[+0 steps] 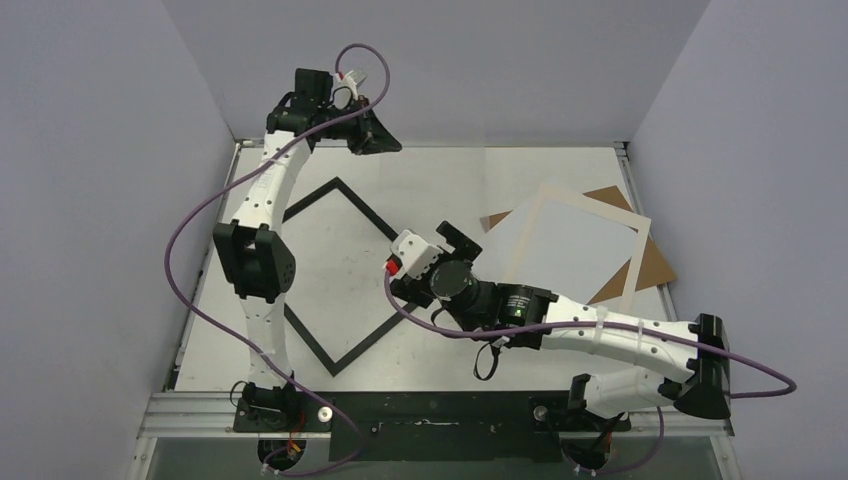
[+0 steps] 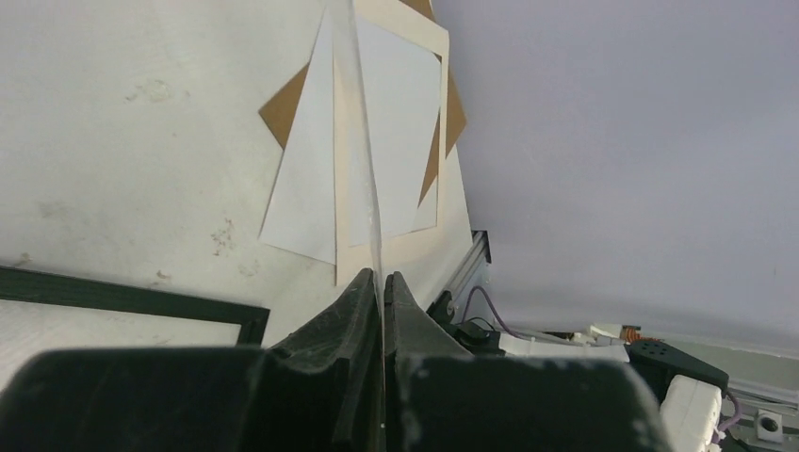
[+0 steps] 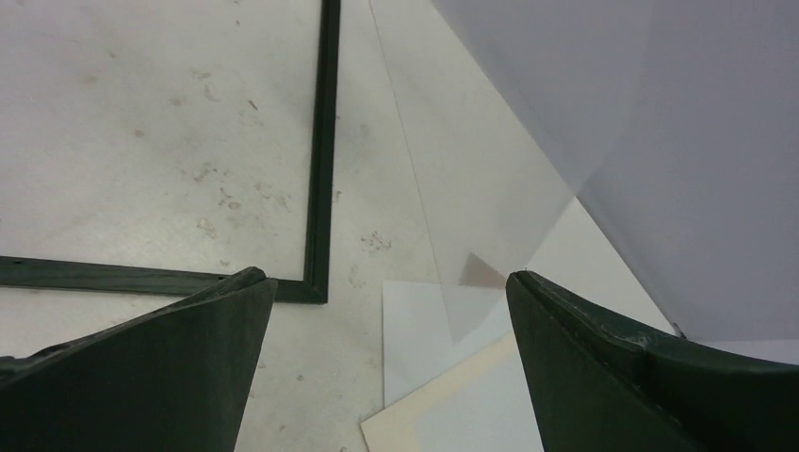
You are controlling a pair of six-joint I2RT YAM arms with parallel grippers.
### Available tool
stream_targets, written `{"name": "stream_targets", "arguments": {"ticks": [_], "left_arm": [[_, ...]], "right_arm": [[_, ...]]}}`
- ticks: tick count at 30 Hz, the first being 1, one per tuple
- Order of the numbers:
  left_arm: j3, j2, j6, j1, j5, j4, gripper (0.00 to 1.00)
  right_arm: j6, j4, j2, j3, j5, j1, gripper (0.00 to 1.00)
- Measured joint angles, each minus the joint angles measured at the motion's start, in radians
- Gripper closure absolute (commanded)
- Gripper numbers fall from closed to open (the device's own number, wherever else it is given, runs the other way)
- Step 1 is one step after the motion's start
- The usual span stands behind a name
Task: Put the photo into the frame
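Note:
The thin black frame [image 1: 362, 205] lies empty on the table as a diamond, also visible in the wrist views [image 2: 132, 299] [image 3: 322, 141]. My left gripper [image 1: 375, 135] is raised at the far back, shut [image 2: 382, 275] on the edge of a thin clear sheet [image 2: 363, 141] that hangs over the table [image 3: 490, 188]. My right gripper [image 1: 440, 240] hovers open [image 3: 386, 275] over the frame's right corner, with nothing between its fingers. The photo's printed side does not show; a plain white sheet [image 1: 505, 235] [image 3: 415, 330], possibly its pale back, lies partly under the cream mat.
The cream mat [image 1: 528, 225] [image 2: 341, 254] with its cut-out window lies on the right of the table, over a brown cardboard backing [image 1: 655, 265] [image 2: 283, 108]. Grey walls close in the table at the left, back and right.

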Motion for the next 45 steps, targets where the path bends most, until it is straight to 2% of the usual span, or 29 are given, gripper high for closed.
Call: {"name": "stream_targets", "arguments": {"ticks": [6,9,13,18,25,30,35,38,45], "left_arm": [[0.034,0.000,0.053,0.078,-0.003,-0.006,1.00],[0.037,-0.010,0.101,0.100,-0.016,-0.012,1.00],[0.037,-0.049,0.162,0.103,-0.026,-0.035,1.00],[0.040,-0.132,0.207,0.106,-0.024,-0.042,1.00],[0.041,-0.269,0.240,0.113,0.005,-0.016,1.00],[-0.005,-0.389,0.229,0.114,0.046,0.043,1.00],[-0.078,-0.491,0.155,0.114,0.105,0.175,1.00],[-0.089,-0.521,0.105,0.114,0.135,0.246,1.00],[-0.089,-0.543,0.014,0.121,0.148,0.345,1.00]], "right_arm": [[0.092,-0.055,-0.039,0.077,-0.134,-0.011,0.00],[0.182,-0.057,-0.043,0.121,-0.202,-0.060,0.00],[0.383,-0.038,-0.043,0.174,-0.322,-0.263,0.00],[0.734,0.019,-0.009,0.237,-0.469,-0.573,0.00],[1.081,0.133,0.117,0.266,-0.675,-0.803,0.00],[1.245,0.328,0.189,0.213,-0.868,-0.944,0.00],[1.416,0.649,0.280,0.206,-1.083,-1.062,0.00],[1.535,0.835,0.346,0.237,-1.194,-1.072,0.00],[1.693,1.105,0.367,0.257,-1.334,-1.059,0.01]]}}
